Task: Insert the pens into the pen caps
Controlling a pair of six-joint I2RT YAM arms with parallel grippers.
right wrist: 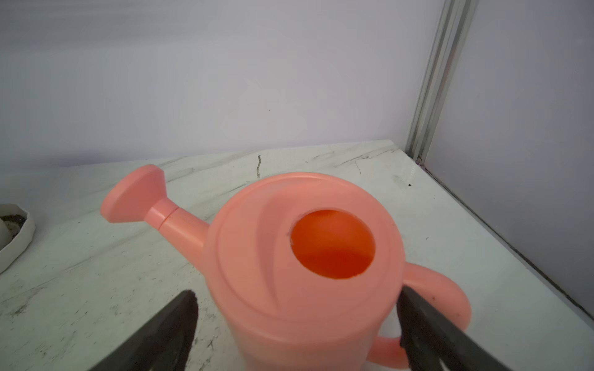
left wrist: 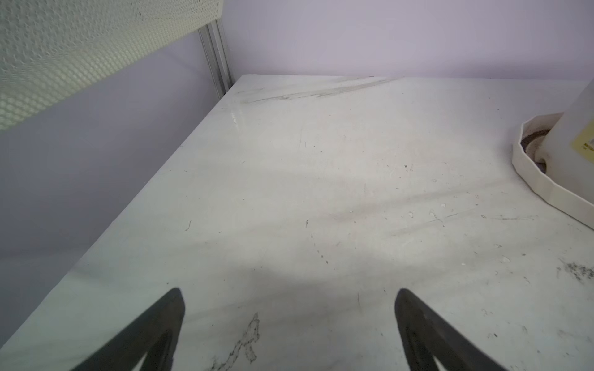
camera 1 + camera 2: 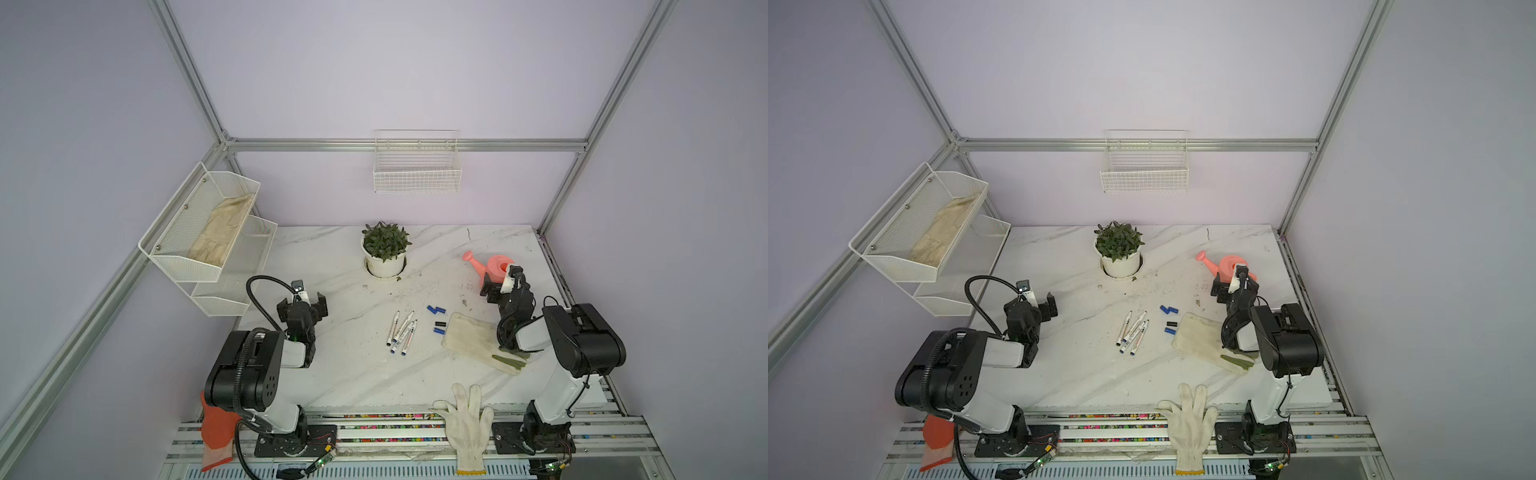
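While your left gripper [image 2: 289,290] hangs spread wide over bare table [image 2: 289,176] at centre left of both top views, your right gripper [image 3: 501,281], centre right, is spread just as wide astride a pink can [image 1: 289,257]. Four pens [image 3: 401,332] lie slanted side by side at centre; the caps [image 3: 436,309] lie just right of them, three blue, one black.
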